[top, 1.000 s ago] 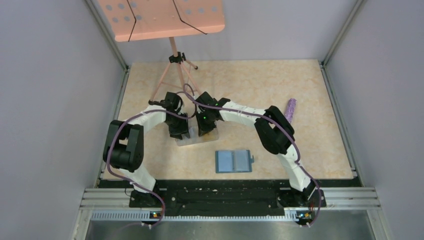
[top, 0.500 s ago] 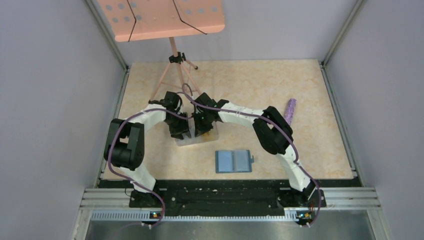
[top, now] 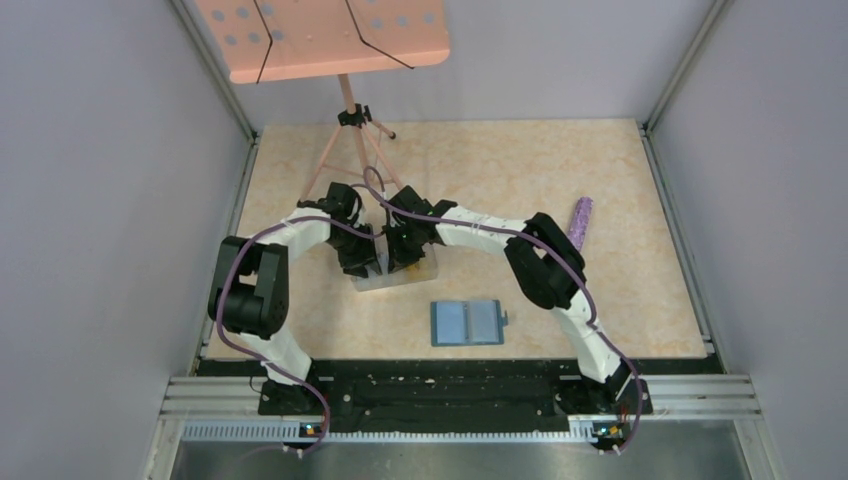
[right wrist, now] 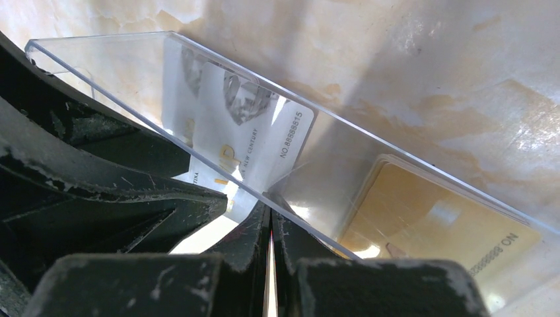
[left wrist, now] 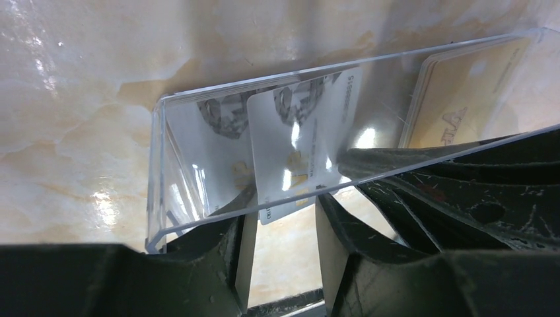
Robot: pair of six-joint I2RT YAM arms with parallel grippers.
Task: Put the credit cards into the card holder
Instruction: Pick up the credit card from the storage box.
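Note:
The open teal card holder point(top: 468, 322) lies flat near the front, apart from both arms. Both grippers are down in the clear plastic box point(top: 395, 278). My left gripper point(top: 362, 262) is open; in the left wrist view its jaws point(left wrist: 282, 224) stand either side of the lower edge of a pale grey-blue card point(left wrist: 304, 132) leaning in the box. My right gripper point(top: 403, 262) is shut and empty, its tip point(right wrist: 271, 211) against that card point(right wrist: 244, 139). A yellow-gold card point(left wrist: 462, 92) lies at the box's other end and also shows in the right wrist view point(right wrist: 429, 218).
A pink music stand on a tripod point(top: 350, 130) stands behind the box. A purple stick point(top: 580, 220) lies at the right. The box's clear walls point(left wrist: 158, 165) close in around both grippers. Grey walls and rails bound the table.
My right gripper has edged a little left, closer to the left gripper over the box. The left arm and the card holder have not visibly moved.

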